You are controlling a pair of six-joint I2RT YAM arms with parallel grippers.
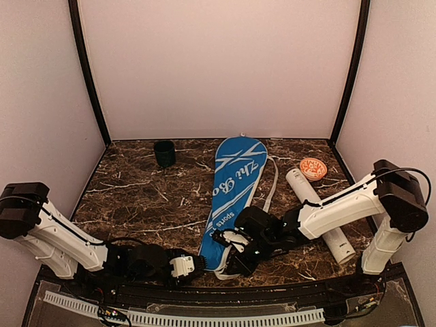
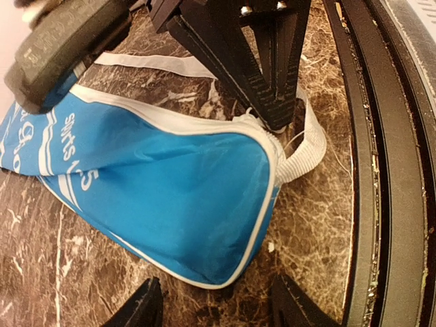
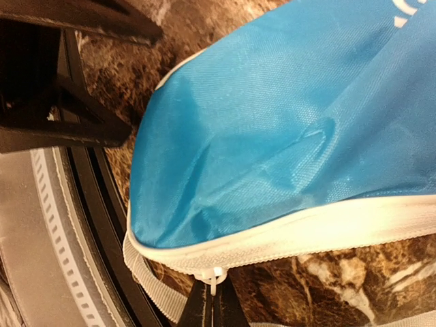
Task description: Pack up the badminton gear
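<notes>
— Right gripper (image 3: pixel 212 300): what has it got?
— Its two fingers are pinched tight on the white zipper pull (image 3: pixel 216 277) at the narrow near end of the blue racket bag (image 1: pixel 231 194). In the wrist view, the bag's white-piped edge runs directly above the tips.
— And the left gripper (image 2: pixel 216 300)?
— Jaws spread, nothing between them. It sits low over the marble-patterned table (image 1: pixel 136 197), pointed at the same near corner of the bag. The blue fabric ends just in front of its tips, and its wrist view does not settle whether they touch.
— Where does the bag lie overall?
— Flat and diagonal across the middle of the table, wide head end toward the back wall, white lettering up, narrow end toward the arms. Both grippers meet at that narrow end, the left one on its left side and the right one on its right. A white webbing strap (image 2: pixel 306 146) loops out from the corner beside the right gripper's fingers.
— Other gear in frame?
— A long white tube (image 1: pixel 320 214) lies to the right of the bag, with the right arm crossing over it and a round orange lid (image 1: pixel 313 167) just beyond its far end. A small dark cup (image 1: pixel 164 153) stands at the back left, well apart from the bag.
</notes>
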